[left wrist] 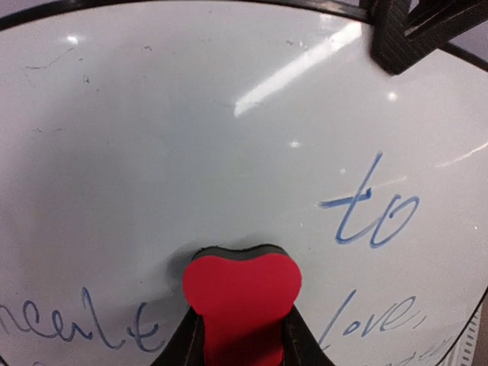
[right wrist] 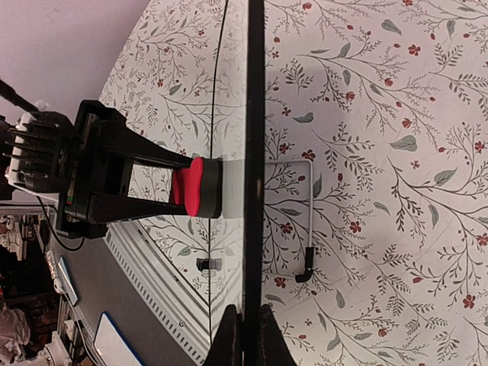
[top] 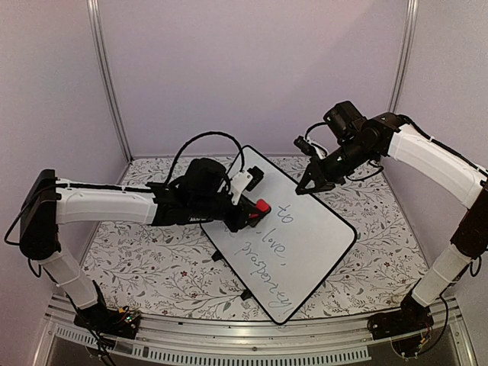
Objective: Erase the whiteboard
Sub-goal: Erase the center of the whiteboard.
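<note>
While the whiteboard (top: 309, 240) sits diagonally at the middle of the flower-printed counter (top: 145, 259), cursive words "to", "love," and "prosperity" run down its near half, and its far portion is plain white. Pressed flat to the board just beside "to" is the dark pad of a red eraser (top: 262, 205), on which the left claw (top: 258, 209) is clamped. At the board's far right edge the right claw (top: 309, 185) is closed on the black rim (right wrist: 254, 114), one finger on each face. Both white arms (top: 107, 204) reach in from the counter's near corners.
</note>
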Robot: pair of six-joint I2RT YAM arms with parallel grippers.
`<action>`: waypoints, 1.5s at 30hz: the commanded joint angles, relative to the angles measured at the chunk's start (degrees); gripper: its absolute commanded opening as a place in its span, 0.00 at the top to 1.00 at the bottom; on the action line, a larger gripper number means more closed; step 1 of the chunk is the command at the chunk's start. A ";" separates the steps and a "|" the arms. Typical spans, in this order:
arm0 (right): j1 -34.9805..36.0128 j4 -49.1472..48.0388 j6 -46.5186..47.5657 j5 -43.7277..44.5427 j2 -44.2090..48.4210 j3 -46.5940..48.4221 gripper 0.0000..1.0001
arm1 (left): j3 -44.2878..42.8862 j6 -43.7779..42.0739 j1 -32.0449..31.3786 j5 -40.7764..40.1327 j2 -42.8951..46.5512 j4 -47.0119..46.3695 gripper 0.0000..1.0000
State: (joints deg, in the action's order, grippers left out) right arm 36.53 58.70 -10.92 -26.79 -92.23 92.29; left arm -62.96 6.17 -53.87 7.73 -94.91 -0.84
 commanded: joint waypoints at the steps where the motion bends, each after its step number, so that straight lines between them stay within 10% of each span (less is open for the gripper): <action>1: 3.28 -1.87 5.17 -4.94 -0.42 1.58 1.00 | 2.61 0.80 -0.95 -1.10 -0.49 4.85 1.00; 45: 3.28 -1.76 4.91 -4.77 -0.24 1.68 1.00 | -6.52 -4.00 -3.88 1.04 -2.74 3.73 1.00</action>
State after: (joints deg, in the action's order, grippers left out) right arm 36.77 58.33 -10.44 -27.57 -92.23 92.40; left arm -68.55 2.96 -56.49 8.67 -95.98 2.26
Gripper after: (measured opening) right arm 0.034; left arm 0.252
